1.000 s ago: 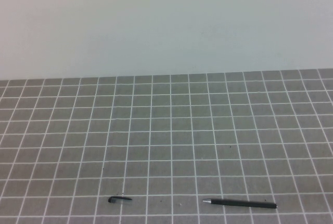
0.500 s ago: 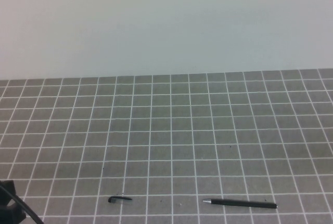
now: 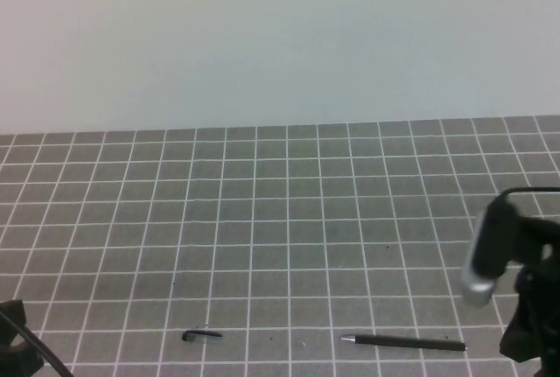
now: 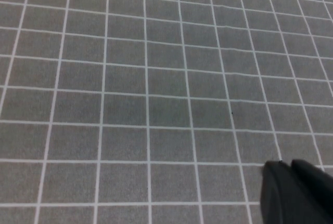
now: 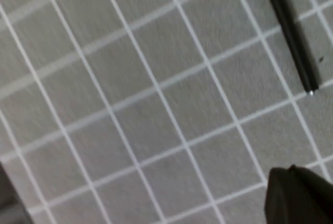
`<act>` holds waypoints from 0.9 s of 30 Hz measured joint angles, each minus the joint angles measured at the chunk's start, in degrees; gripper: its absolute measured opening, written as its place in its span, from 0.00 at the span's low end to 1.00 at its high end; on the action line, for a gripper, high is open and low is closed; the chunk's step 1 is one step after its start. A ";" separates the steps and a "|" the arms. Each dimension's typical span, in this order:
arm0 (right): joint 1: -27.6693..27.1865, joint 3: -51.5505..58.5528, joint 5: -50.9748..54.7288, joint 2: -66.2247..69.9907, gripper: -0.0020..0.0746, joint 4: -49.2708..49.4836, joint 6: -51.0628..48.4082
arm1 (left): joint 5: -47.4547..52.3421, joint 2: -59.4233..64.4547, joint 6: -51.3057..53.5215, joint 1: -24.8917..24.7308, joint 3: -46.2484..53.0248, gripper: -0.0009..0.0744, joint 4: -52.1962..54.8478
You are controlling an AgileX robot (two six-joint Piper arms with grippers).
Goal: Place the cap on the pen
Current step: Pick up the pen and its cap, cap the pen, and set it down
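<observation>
A black pen (image 3: 402, 342) lies uncapped on the grid mat near the front edge, right of centre, with its silver tip pointing left. Its small black cap (image 3: 201, 335) lies apart from it to the left. In the right wrist view the pen (image 5: 289, 31) lies ahead of my right gripper (image 5: 297, 173), which is shut and empty, a little short of the pen's back end. My left gripper (image 4: 286, 165) is shut and empty over bare mat; neither the pen nor the cap shows in the left wrist view. My right arm (image 3: 512, 281) hangs above the pen's back end.
The grey mat (image 3: 280, 219) with white grid lines covers the table up to a pale wall (image 3: 280, 36). A bit of my left arm (image 3: 16, 351) and its cable shows at the front left corner.
My right arm has come into the high view at the right, above the pen's back end. The left arm appeared at the front left corner half a second ago. Pen and cap have not moved.
</observation>
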 joint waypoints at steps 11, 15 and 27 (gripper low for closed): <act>9.66 -8.39 0.07 13.00 0.35 -7.79 2.57 | -0.05 0.00 0.61 0.00 0.08 0.01 -0.15; 10.76 -10.59 -2.00 16.61 0.58 -10.07 1.98 | -0.33 0.00 0.73 0.00 0.08 0.01 -0.26; 10.74 -12.45 -3.55 24.04 0.56 -12.41 2.59 | -2.24 0.00 1.02 0.00 0.08 0.01 -0.26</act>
